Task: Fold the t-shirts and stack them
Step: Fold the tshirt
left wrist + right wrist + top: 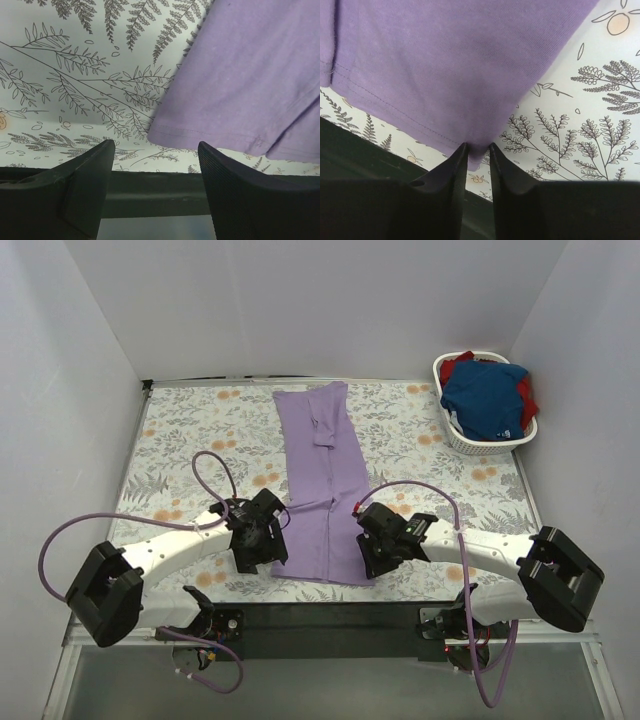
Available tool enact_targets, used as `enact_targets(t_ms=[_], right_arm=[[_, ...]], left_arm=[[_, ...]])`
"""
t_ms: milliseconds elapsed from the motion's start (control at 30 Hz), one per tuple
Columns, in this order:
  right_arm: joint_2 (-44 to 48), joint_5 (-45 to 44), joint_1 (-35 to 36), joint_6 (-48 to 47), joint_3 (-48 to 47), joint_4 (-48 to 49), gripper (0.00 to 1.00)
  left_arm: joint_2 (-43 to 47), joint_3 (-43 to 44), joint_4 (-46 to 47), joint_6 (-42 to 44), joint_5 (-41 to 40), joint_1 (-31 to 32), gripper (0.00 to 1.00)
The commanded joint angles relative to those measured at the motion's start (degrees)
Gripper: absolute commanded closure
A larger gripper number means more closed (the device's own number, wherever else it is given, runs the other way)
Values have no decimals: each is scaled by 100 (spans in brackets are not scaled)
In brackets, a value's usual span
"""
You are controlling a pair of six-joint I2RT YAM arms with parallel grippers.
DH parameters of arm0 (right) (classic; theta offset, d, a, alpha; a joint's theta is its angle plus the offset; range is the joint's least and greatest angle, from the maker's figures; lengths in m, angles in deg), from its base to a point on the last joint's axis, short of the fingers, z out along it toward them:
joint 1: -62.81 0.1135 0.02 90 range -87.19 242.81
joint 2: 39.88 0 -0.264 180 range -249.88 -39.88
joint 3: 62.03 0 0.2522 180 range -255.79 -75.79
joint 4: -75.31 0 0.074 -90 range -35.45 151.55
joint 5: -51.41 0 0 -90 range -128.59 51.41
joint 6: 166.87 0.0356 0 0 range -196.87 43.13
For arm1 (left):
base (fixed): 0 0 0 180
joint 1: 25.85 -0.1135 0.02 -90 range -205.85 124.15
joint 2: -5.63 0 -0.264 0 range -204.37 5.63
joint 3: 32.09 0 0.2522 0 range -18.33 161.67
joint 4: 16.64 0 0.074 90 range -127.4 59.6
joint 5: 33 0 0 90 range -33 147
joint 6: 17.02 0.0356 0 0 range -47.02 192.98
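Observation:
The lavender t-shirt [320, 480] lies folded into a long narrow strip down the middle of the table, its hem at the near edge. My left gripper [262, 552] is open beside the hem's near-left corner; in the left wrist view that corner [200, 127] lies just beyond the spread fingertips. My right gripper [372, 558] is closing on the hem's near-right corner [477, 150], with cloth between the fingertips. The royal-blue t-shirt [487, 395] and the red t-shirt [526, 395] lie bunched in the basket.
A white plastic laundry basket [456, 432] stands at the far right of the table. The table has a floral cloth [200, 440]. A dark rail [330, 618] runs along the near edge. White walls close in the left, back and right sides.

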State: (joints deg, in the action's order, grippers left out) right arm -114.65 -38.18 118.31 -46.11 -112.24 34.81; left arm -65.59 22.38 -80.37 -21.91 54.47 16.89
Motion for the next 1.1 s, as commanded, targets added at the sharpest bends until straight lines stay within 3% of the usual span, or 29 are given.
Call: enact_targets(t_ms=[0, 167, 300, 433, 533, 1067], right_arm=[[-126, 117, 4, 26, 226, -86, 73], [-214, 355, 66, -18, 243, -112, 80], [-241, 320, 66, -62, 200, -164, 99], [-109, 171, 66, -71, 173, -287, 99], [-30, 153, 66, -97, 164, -358, 99], [93, 74, 66, -114, 261, -384, 99]], left_arm=[[-128, 183, -144, -161, -231, 138, 34], [-322, 201, -144, -275, -240, 305, 35], [-419, 201, -109, -354, -249, 419, 38], [-410, 253, -126, -398, -363, 454, 45], [-480, 323, -126, -346, -407, 463, 60], [-981, 192, 85, -293, -196, 560, 66]])
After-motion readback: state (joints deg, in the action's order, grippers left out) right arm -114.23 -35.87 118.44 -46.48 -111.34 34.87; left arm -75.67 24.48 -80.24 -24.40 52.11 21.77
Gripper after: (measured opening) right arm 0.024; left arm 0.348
